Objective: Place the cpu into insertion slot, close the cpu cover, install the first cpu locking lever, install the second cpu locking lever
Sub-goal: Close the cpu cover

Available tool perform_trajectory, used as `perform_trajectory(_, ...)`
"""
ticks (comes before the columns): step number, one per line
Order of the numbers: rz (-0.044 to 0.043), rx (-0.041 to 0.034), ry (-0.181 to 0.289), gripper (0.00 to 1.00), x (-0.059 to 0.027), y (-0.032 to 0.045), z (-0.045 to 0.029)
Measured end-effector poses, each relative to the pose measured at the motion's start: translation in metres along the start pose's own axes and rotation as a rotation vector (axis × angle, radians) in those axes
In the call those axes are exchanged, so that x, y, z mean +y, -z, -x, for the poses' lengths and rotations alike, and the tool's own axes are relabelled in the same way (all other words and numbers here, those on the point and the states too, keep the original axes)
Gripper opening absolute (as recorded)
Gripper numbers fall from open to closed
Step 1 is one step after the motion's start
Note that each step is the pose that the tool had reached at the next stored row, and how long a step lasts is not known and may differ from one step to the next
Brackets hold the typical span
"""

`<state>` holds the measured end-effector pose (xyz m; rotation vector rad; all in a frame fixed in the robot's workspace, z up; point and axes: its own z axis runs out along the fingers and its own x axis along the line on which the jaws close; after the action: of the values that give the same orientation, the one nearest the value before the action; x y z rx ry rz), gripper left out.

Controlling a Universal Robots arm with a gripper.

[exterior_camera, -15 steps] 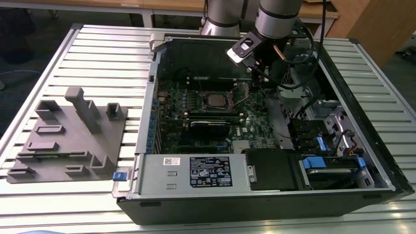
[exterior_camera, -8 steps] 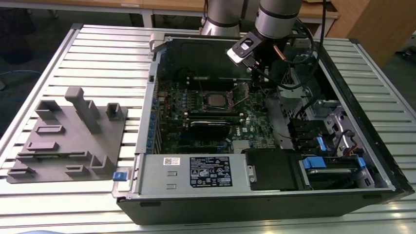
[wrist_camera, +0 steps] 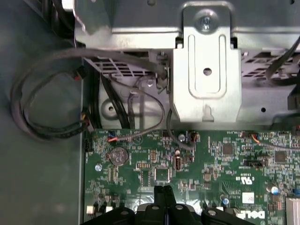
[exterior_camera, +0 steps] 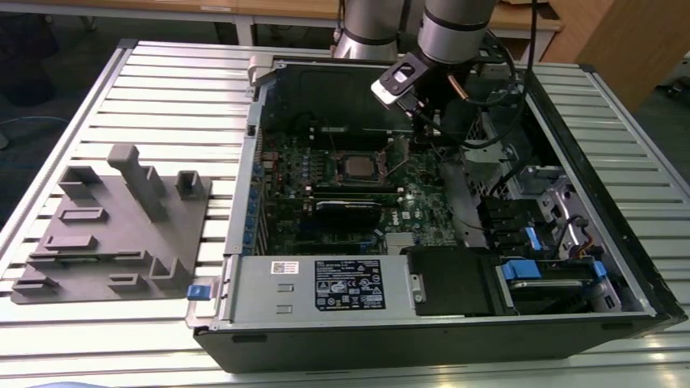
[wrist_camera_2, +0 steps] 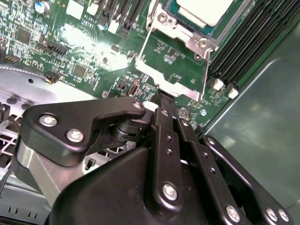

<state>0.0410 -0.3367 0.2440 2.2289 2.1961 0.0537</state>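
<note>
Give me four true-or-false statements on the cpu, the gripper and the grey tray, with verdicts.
1. The cpu sits in the insertion slot. True.
2. The gripper holds the cpu. False: its fingers are shut on nothing, just over the motherboard.
3. The grey fixture tray lies to the exterior view's right of the computer case. False: it lies to the left.
4. The gripper hangs inside the open computer case. True.

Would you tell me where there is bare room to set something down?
The table is bare beyond the grey fixture, at the exterior view's left of the case, and on the near side of the fixture. Inside the case it is crowded: the gripper hangs over the board, with cables beside it.
</note>
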Motion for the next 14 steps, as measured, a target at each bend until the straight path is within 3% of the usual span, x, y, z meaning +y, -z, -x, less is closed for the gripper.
perform_trajectory(14,0.0,0.0,0.0,0.11,-0.0296,0.0003,0.0004)
